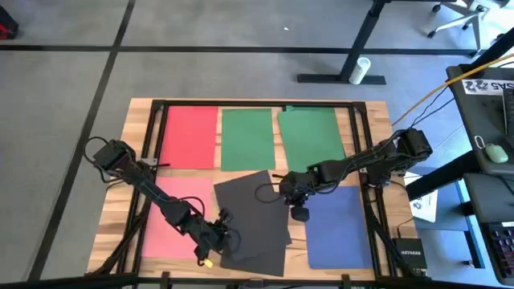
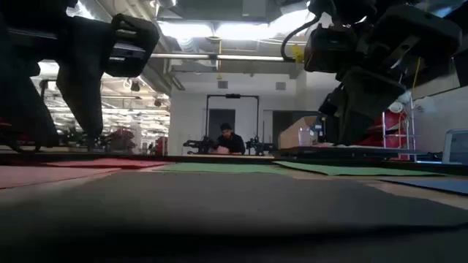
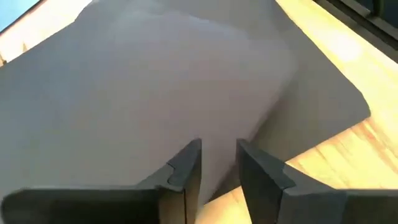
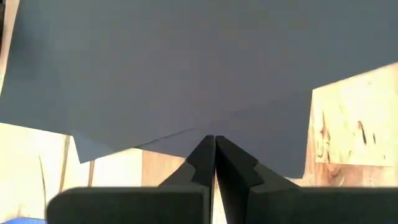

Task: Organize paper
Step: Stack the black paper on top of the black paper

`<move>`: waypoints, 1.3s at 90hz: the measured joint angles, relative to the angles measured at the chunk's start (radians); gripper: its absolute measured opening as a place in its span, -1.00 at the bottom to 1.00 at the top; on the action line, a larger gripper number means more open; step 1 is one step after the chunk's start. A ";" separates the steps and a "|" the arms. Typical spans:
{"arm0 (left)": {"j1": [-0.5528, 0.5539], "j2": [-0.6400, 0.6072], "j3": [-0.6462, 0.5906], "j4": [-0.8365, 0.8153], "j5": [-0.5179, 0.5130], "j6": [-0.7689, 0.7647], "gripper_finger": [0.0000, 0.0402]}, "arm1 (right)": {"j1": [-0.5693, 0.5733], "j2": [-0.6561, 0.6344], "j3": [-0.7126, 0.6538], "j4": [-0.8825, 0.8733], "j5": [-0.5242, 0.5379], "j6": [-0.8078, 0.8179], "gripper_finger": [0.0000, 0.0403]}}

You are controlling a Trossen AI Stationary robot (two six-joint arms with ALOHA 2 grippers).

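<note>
Dark jointed arms, black cables, angular fingers point(image 3: 186, 171)

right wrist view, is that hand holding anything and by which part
The right hand is shut on nothing, above a dark grey sheet.

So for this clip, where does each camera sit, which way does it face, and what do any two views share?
High view: above the table, looking down at a slant; both arms, left gripper, right gripper.
Low view: at tabletop height, looking level across the sheets into the room; arms hang in from above, a person sits far back.
Left wrist view: on the left arm, looking past its slightly parted fingers at the dark grey paper.
Right wrist view: past closed fingers.
Both wrist views share the dark grey paper.
</note>
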 joint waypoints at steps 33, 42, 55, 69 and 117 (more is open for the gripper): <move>-0.008 -0.011 0.000 -0.186 -0.079 -0.118 -0.64 | 0.000 0.000 0.000 -0.024 0.087 -0.006 -1.00; 0.014 -0.014 0.000 -0.363 -0.192 -0.246 -0.64 | -0.001 0.000 0.000 -0.024 0.142 -0.023 -1.00; 0.079 -0.015 0.000 -0.514 -0.248 -0.415 -0.64 | -0.001 0.000 0.000 -0.025 0.181 -0.028 -1.00; 0.153 -0.015 0.000 -0.596 -0.248 -0.506 -0.64 | -0.001 0.000 0.000 -0.024 0.192 -0.032 -1.00; 0.306 -0.016 -0.001 -0.505 -0.248 -0.324 -0.64 | -0.001 0.162 0.006 -0.015 0.091 -0.018 -1.00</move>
